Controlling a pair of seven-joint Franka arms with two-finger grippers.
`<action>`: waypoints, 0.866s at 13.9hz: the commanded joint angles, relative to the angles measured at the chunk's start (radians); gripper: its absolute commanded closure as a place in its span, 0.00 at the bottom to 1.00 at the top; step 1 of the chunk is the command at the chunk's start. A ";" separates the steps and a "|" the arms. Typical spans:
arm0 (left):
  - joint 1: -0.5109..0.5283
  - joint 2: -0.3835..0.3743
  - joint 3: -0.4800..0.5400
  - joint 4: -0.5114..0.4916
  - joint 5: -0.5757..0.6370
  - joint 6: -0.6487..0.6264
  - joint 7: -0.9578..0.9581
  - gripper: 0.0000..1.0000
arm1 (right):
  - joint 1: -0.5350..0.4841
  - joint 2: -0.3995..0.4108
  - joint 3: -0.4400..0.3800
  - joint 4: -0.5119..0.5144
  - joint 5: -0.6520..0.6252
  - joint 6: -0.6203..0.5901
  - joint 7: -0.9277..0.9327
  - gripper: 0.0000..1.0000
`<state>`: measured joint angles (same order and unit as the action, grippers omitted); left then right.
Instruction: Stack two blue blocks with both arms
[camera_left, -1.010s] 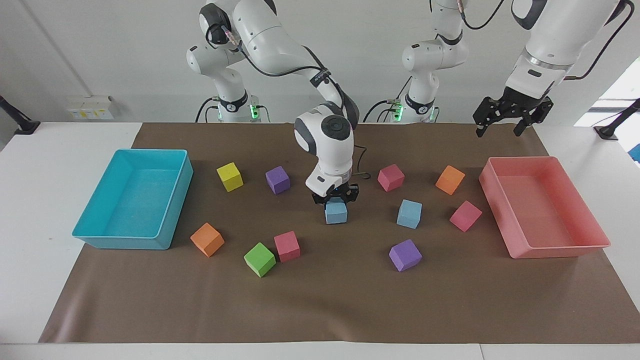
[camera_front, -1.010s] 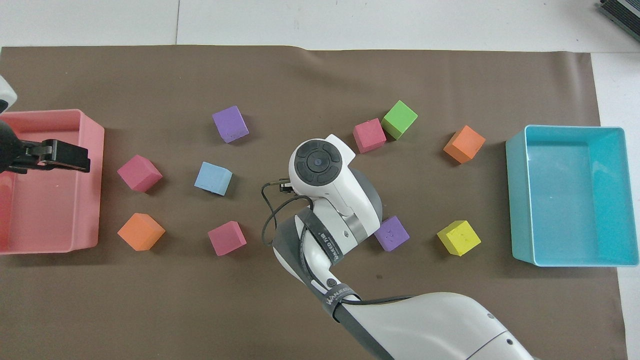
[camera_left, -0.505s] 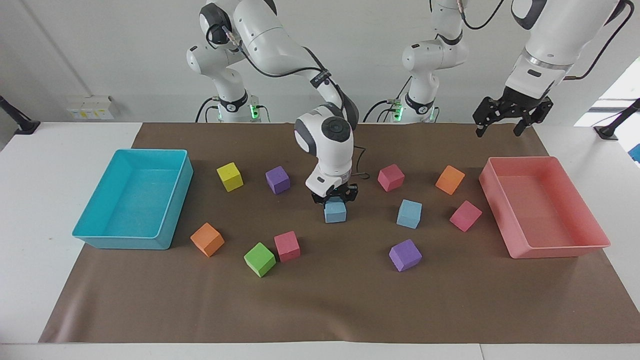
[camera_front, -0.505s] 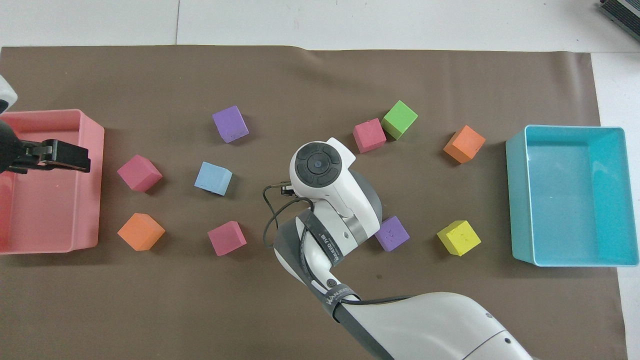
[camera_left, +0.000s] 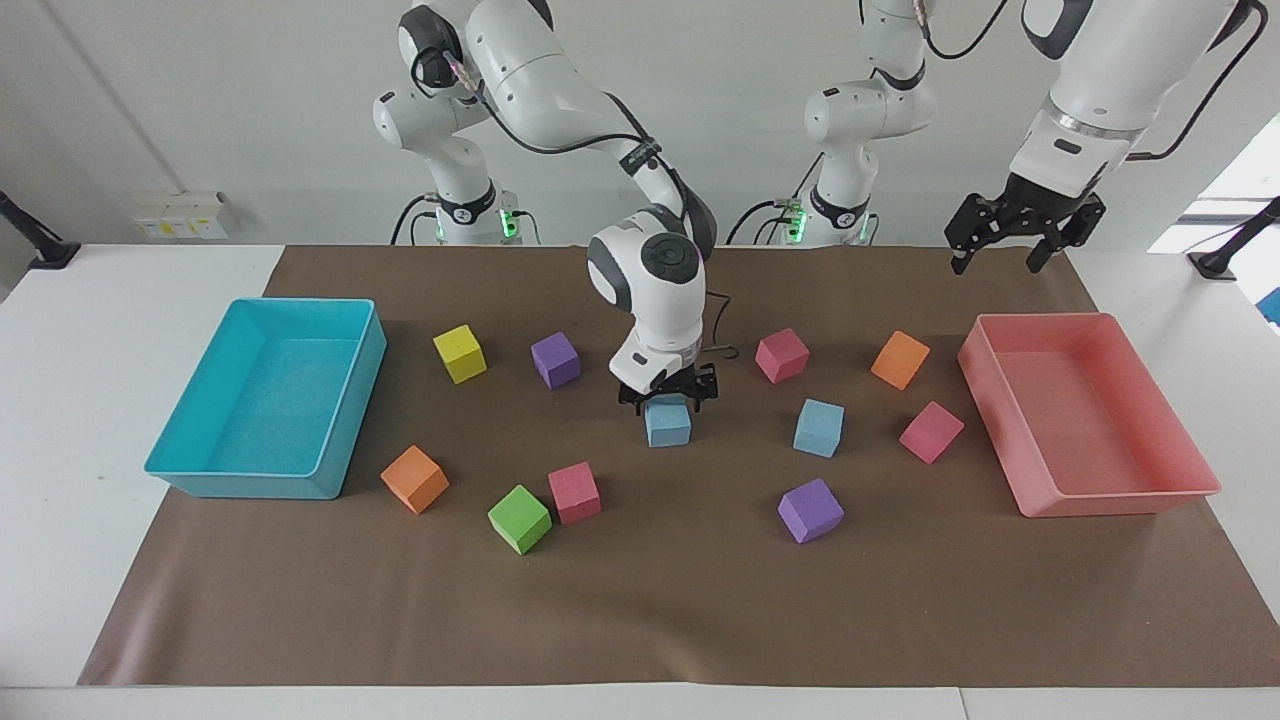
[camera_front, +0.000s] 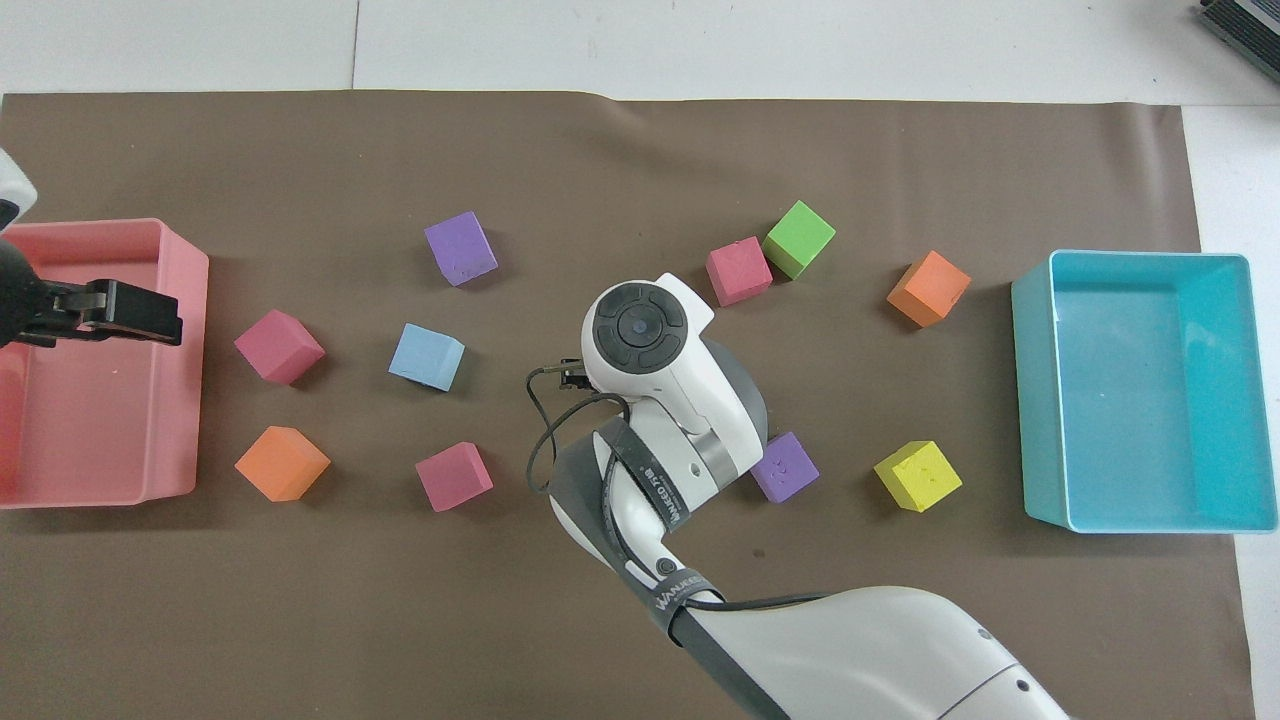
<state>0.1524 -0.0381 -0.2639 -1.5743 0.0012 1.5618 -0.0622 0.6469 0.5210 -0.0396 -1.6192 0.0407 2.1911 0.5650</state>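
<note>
One blue block (camera_left: 668, 421) rests on the brown mat at mid-table. My right gripper (camera_left: 668, 392) points straight down on it, open, with a finger on each side of the block's top. In the overhead view the right arm's wrist (camera_front: 640, 330) hides this block and the fingers. The second blue block (camera_left: 819, 427) (camera_front: 427, 356) lies alone on the mat toward the left arm's end. My left gripper (camera_left: 998, 262) (camera_front: 120, 312) hangs open and empty, high up by the pink tray, where the left arm waits.
A pink tray (camera_left: 1100, 497) stands at the left arm's end and a turquoise tray (camera_left: 190, 470) at the right arm's end. Purple (camera_left: 556, 360), yellow (camera_left: 460, 353), pink (camera_left: 574, 492), green (camera_left: 519, 519) and orange (camera_left: 414, 479) cubes are scattered around the blue blocks.
My right gripper's fingers have spread apart from the blue block, which stays on the mat. The left arm has not moved.
</note>
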 joint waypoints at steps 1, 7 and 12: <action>-0.005 -0.011 -0.003 -0.006 -0.017 -0.005 0.013 0.00 | -0.013 -0.077 0.003 -0.024 0.024 0.010 0.003 0.00; -0.057 0.004 -0.017 -0.038 -0.018 0.029 -0.010 0.00 | -0.108 -0.196 0.003 -0.031 0.142 -0.031 -0.202 0.00; -0.157 0.012 -0.017 -0.265 -0.026 0.320 -0.105 0.00 | -0.200 -0.222 0.003 -0.073 0.424 -0.044 -0.571 0.52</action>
<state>0.0326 -0.0124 -0.2953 -1.7406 -0.0066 1.7787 -0.1368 0.4684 0.3279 -0.0468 -1.6341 0.3962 2.1312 0.0900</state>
